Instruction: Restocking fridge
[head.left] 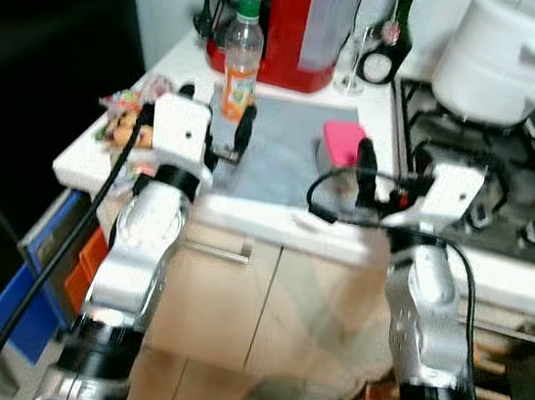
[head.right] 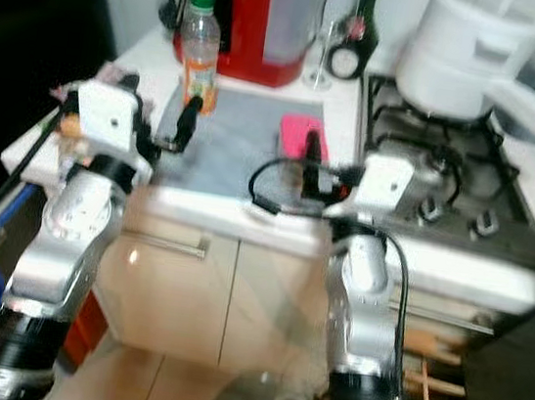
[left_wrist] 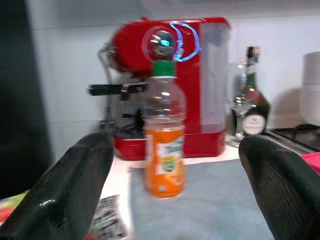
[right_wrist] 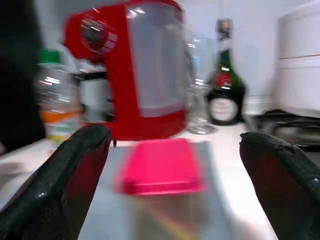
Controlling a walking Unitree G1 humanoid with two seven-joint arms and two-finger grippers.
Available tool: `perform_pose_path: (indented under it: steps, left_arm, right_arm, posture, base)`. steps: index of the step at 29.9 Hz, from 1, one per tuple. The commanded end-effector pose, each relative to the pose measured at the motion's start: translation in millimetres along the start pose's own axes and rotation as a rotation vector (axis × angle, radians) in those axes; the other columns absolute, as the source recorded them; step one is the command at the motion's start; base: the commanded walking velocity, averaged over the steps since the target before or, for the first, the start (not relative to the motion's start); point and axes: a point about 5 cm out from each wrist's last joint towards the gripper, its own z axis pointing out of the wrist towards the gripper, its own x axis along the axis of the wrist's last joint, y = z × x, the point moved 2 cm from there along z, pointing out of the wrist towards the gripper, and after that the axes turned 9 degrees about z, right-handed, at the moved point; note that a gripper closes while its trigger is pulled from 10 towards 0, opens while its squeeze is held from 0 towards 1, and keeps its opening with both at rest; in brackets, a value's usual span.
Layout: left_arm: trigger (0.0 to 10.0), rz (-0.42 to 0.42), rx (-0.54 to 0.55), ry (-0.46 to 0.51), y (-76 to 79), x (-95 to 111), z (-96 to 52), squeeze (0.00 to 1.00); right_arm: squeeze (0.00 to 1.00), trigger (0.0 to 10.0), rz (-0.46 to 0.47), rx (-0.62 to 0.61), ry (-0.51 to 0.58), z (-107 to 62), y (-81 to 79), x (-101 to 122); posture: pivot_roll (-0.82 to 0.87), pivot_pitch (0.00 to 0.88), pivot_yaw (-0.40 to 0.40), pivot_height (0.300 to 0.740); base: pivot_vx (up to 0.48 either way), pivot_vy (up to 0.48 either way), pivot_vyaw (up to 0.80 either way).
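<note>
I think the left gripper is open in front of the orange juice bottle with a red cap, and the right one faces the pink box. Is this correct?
Not quite: the cap on the orange juice bottle is green, as the left wrist view shows. The rest holds: the left gripper is open before the bottle, and the right gripper faces the pink box.

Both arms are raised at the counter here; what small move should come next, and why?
Probably ease the left gripper forward toward the orange drink bottle. Its fingers are open, the bottle stands upright on the grey mat centred between them, apart from them. The right gripper, also open, faces the pink box.
</note>
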Motion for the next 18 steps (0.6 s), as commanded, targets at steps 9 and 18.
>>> perform_pose_path:
  steps: [9, 18]
  left_arm:
    - [10.0, -0.013, -0.040, -0.007, 1.7, 4.6, -8.4, 0.00]
    - [10.0, -0.003, -0.130, -0.063, 12.8, -1.6, -17.7, 0.00]
  right_arm:
    - [0.00, 10.0, -0.018, -0.008, -0.030, 14.9, -11.2, -4.2]
    - [0.00, 10.0, -0.105, -0.071, -0.030, 41.4, -8.6, 2.2]
  posture:
    - [-0.02, 0.000, 0.004, 0.740]
    - [0.00, 0.000, -0.008, 0.740]
  base:
    - [0.000, 0.000, 0.00]
    - [0.000, 0.000, 0.00]
